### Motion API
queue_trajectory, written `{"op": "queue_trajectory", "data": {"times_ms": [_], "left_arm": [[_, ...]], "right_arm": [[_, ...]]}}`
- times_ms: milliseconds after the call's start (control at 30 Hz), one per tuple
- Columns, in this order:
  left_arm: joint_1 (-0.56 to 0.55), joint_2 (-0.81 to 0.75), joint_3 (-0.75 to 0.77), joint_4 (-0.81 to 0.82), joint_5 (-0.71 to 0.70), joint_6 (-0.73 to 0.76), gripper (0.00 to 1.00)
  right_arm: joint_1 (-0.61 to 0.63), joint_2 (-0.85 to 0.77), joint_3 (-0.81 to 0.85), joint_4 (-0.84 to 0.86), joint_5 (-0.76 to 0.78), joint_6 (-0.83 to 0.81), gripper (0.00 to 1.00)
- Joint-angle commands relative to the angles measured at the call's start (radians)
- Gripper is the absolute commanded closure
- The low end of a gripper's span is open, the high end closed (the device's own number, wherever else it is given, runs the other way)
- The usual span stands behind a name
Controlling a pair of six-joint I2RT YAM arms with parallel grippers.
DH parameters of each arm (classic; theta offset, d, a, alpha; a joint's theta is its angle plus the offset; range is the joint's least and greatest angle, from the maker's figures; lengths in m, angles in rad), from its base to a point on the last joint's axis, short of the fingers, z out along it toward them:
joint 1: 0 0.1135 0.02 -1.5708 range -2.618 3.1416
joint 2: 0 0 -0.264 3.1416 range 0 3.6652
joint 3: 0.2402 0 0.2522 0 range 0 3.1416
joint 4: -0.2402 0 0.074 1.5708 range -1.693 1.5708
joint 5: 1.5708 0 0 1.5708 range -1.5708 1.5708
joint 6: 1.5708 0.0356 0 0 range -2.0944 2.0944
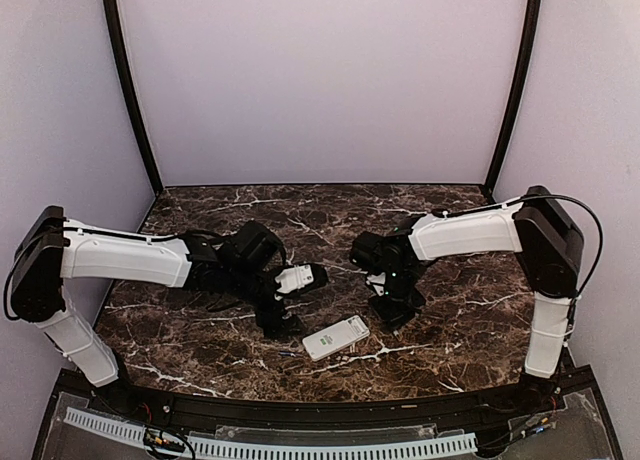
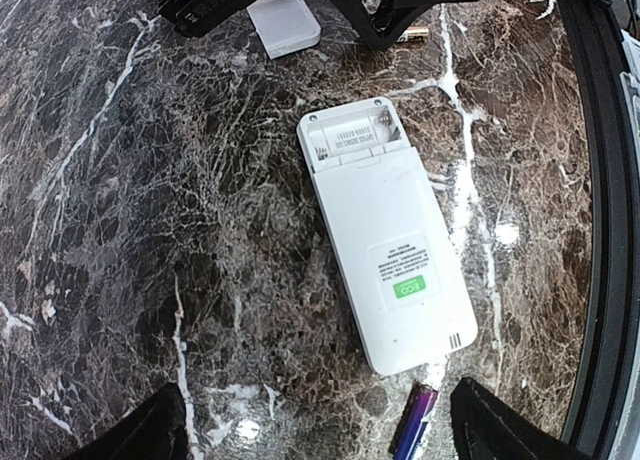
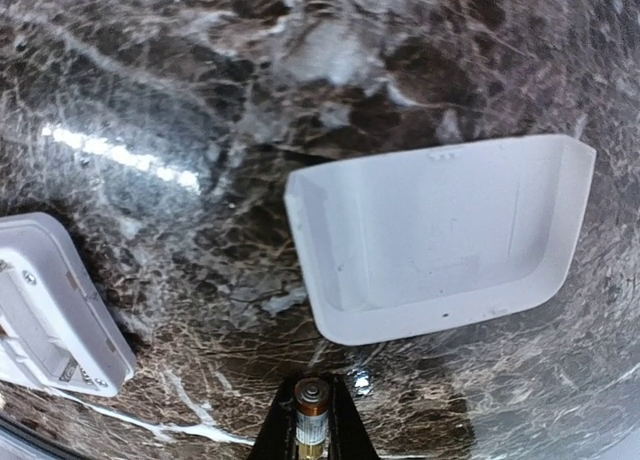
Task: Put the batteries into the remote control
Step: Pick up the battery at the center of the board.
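Left wrist cam first: the remote control [image 2: 385,250] is lying face down on the marble table [image 2: 120,230]. The battery compartment [image 2: 350,140] at its far end is uncovered, with nothing sitting in it that I can see, just some small print on its floor. The left gripper [image 2: 315,442] hangs above the near end with its fingers spread wide, holding nothing. A loose battery [image 2: 413,427] (purple-blue wrap) lies just beside the remote's near corner. Right wrist cam: the right gripper [image 3: 312,432] is clamped on a battery [image 3: 311,400], seen end-on between the fingers, near the cover piece [image 3: 440,240]. That cover is flipped hollow side up with nothing in it, and a corner of the remote pokes in at the left, apart from it. Top cam puts the remote near the front edge of the table, between the two arms. My guess is the step in hand is getting that held battery into the bay. To do it well I'd swing it over to the open end, turn it to lie along the slot, check the plus/minus marks, push the spring end in first, then press the other end down flat. The left gripper could pin the remote so it doesn't skate on that slick marble.
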Motion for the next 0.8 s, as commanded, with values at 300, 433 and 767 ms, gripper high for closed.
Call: {"op": "queue_trajectory", "data": {"times_ms": [300,433,767], "left_arm": [[-0.120,0.093,-0.005,0.064,-0.066,-0.023,0.05],[-0.143,0.112,-0.019,0.098,-0.058,-0.040,0.05],[-0.148,0.182,-0.047,0.163,-0.068,-0.070,0.07]], "right_arm": [[-0.006,-0.012,0.004,0.027,0.004,-0.037,1.00],[-0.008,-0.087,-0.026,0.131,-0.029,-0.076,1.00],[-0.008,-0.241,-0.188,0.524,-0.128,-0.147,1.00]]}}
